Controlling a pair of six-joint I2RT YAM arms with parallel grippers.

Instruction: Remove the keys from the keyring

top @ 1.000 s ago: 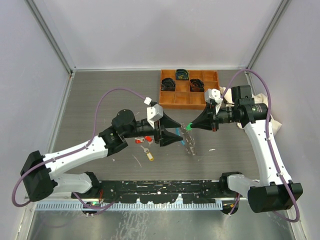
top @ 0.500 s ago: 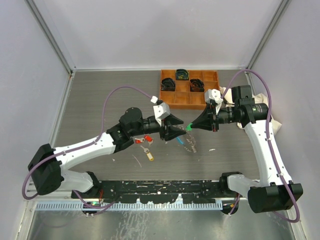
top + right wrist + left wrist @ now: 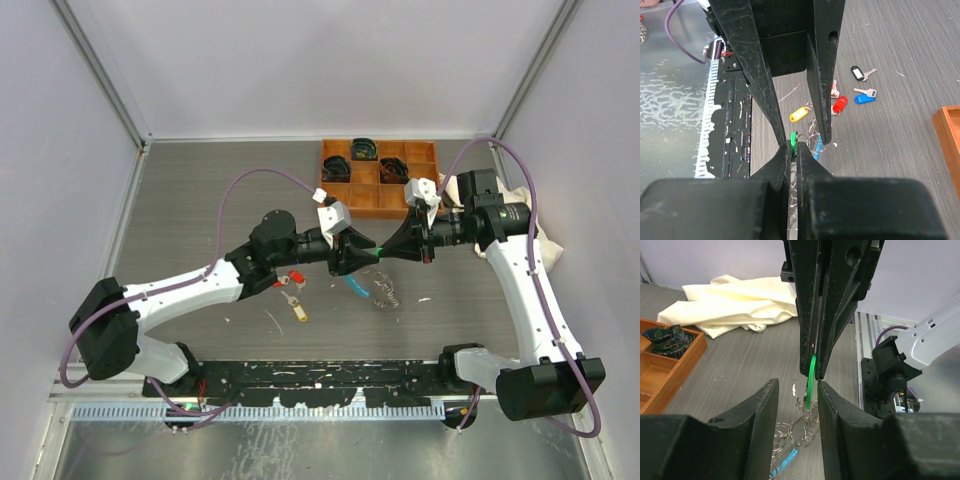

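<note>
1. Overhead, top view: right gripper [image 3: 386, 252] and left gripper [image 3: 364, 257] meet tip to tip at frame centre, with the green-tagged key [image 3: 379, 253] between them. Keyring [image 3: 384, 291] hangs in the air just below centre. Red-tagged key [image 3: 293, 279] and yellow-tagged key [image 3: 298, 312] lie loose left of centre, judged already off
2. Left wrist view: left gripper [image 3: 797, 387] has its jaws narrowly parted and straddles the green tag [image 3: 811, 375] without touching it. Right gripper's fingers [image 3: 807, 315] come down from the top edge, pinched on the tag. Judged: the right presents the key so the left can take it. Keyring coil [image 3: 795, 432] shows at lower centre
3. Right wrist view: right gripper [image 3: 793, 150] is clamped on the green tag [image 3: 794, 137] at lower centre. Blue-tagged key [image 3: 864, 98] and black-tagged key [image 3: 857, 72] lie loose at right. Cannot tell whether the green-tagged key is still threaded on the keyring
</note>
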